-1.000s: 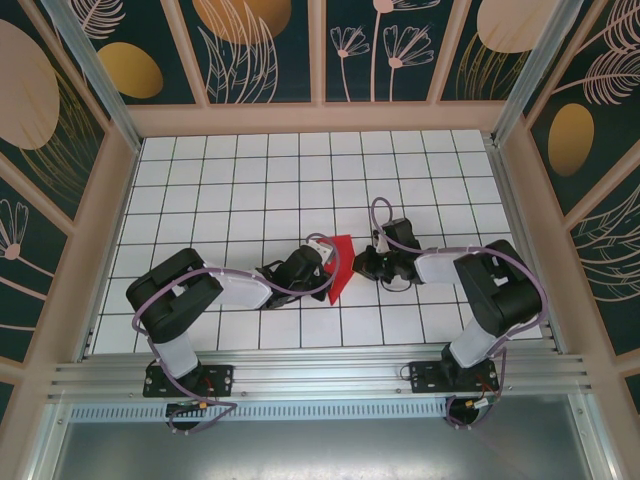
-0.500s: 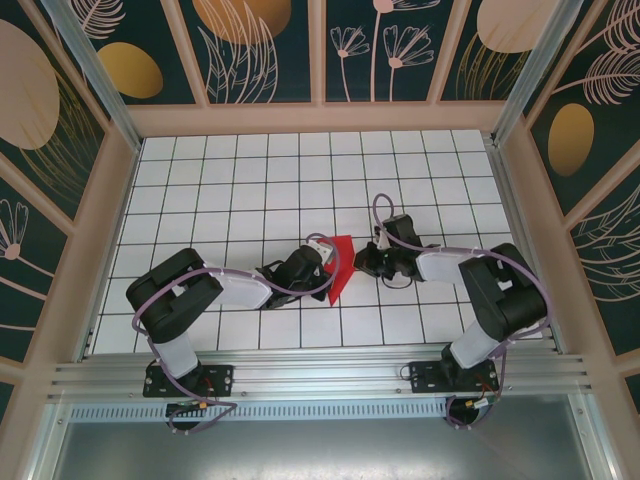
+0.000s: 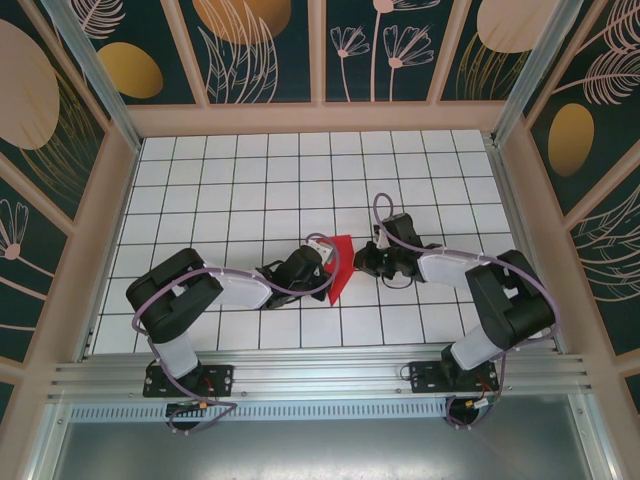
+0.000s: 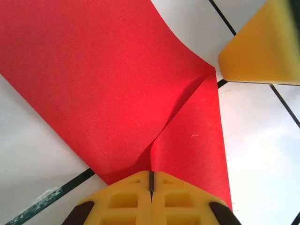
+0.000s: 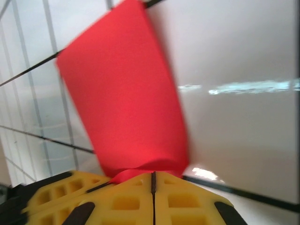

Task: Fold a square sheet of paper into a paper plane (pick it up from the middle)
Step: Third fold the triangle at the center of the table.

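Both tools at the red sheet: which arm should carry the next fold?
Right, probably. The left tool is shut on the red sheet where its crease starts, a good anchor; the right tool is shut just off its edge, free to swing a flap over.

Paper on table, left arm left, right arm right.

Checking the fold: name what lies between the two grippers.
The square sheet of paper, creased, lies between left gripper and right gripper; the top view shows it.
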Controlling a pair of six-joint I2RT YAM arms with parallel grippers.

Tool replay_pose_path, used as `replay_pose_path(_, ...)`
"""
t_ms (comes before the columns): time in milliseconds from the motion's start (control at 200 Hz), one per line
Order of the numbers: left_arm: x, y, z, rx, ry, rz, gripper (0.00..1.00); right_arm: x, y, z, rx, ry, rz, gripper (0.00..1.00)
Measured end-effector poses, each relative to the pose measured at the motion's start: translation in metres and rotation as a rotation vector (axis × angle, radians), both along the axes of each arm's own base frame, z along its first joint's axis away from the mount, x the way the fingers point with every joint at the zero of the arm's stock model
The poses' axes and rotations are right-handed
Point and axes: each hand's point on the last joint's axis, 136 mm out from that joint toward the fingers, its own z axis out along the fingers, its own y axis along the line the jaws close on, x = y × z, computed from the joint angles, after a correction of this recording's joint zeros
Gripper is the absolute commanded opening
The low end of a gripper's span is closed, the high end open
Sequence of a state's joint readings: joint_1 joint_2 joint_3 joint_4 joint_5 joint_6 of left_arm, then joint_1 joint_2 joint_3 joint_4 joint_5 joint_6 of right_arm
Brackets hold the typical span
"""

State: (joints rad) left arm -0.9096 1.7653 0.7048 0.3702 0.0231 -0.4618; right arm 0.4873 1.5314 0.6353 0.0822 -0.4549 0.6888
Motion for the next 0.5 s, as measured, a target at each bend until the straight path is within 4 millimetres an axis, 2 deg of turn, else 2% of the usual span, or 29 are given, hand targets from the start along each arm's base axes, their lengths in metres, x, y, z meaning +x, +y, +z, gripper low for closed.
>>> replay_pose_path(80, 0.000, 0.000, 0.000, 0.001, -0.002, 0.003, 0.00, -0.006, 0.011, 0.009, 0.023, -0.019, 0.032, 0.09)
replay_pose_path(175, 0.001, 0.000, 0.000, 0.002, -0.003, 0.004, 0.00, -0.011, 0.018, 0.010, 0.037, -0.018, 0.043, 0.09)
replay_pose_path(385, 0.001, 0.000, 0.000, 0.002, -0.003, 0.004, 0.00, -0.027, 0.027, -0.003, 0.043, 0.017, 0.069, 0.08)
replay_pose_path(500, 0.001, 0.000, 0.000, 0.002, -0.003, 0.004, 0.00, -0.031, 0.028, -0.016, 0.033, 0.047, 0.067, 0.08)
